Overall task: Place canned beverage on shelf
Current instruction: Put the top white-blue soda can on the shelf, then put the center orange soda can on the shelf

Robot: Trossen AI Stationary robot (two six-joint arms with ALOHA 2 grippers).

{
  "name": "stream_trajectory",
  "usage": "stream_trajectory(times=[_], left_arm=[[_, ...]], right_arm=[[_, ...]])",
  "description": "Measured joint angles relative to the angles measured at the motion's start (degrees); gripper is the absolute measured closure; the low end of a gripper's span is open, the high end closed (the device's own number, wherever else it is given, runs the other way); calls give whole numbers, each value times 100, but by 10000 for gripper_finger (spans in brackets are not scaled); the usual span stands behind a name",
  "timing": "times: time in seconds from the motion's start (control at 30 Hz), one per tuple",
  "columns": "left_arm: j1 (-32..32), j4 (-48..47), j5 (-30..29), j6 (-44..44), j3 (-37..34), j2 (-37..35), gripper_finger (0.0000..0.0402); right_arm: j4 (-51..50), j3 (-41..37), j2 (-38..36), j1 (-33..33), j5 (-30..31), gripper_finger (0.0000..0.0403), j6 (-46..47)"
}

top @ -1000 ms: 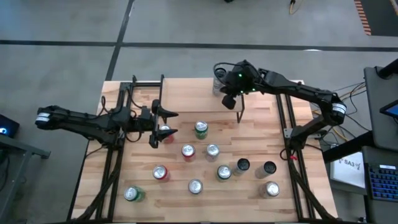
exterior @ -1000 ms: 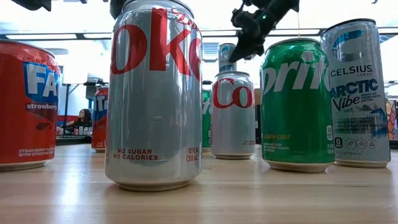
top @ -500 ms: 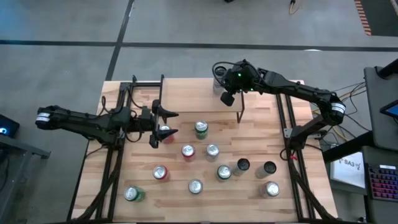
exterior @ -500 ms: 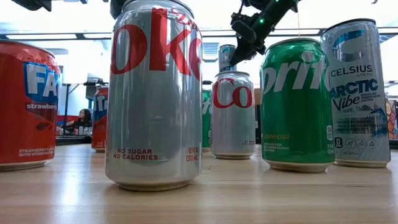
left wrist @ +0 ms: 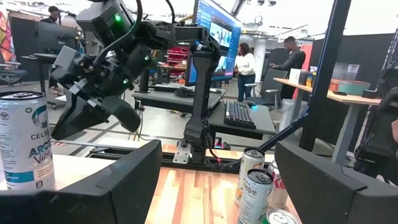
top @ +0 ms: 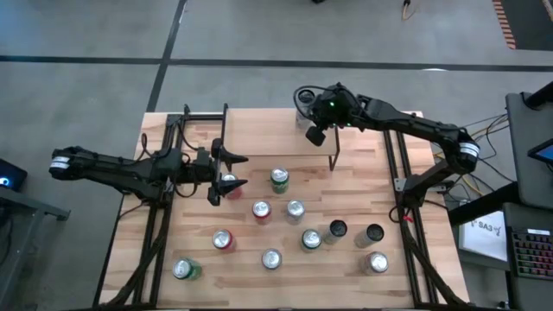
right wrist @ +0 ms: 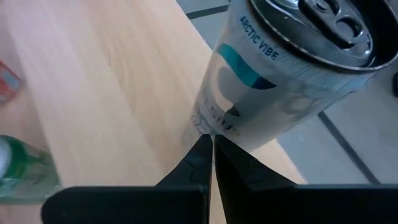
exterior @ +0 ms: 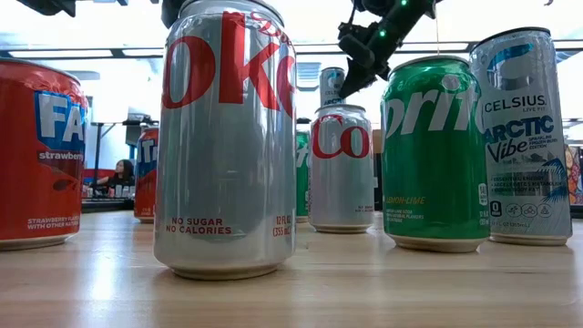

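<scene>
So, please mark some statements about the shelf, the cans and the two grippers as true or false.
1. A Celsius can stands on the shelf. True.
2. The right gripper grips this can. False: its fingers are shut with nothing between them, beside the can.
3. The left gripper is open over the table. True.
4. The left gripper holds a green can. False: it holds nothing; the red can sits below it.
5. Several cans are on the table. True.

Twelve cans (top: 295,210), one shelf (top: 359,138), one table (top: 251,276) and two robot arms (top: 112,168).
</scene>
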Motion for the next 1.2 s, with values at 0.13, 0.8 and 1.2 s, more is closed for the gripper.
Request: stream_trajectory(times=[0.13, 0.8, 1.2], left_arm=[[0, 0, 0, -5, 0, 0, 102], [-51, -434, 122, -680, 673, 1025, 102], [-348, -3297, 238, -223, 1842, 1657, 102]], right_arm=[[-143, 0, -206, 77, -269, 394, 265], [-51, -293, -1393, 2342, -404, 394, 1107], [71, -862, -1702, 3613, 45, 394, 1470]])
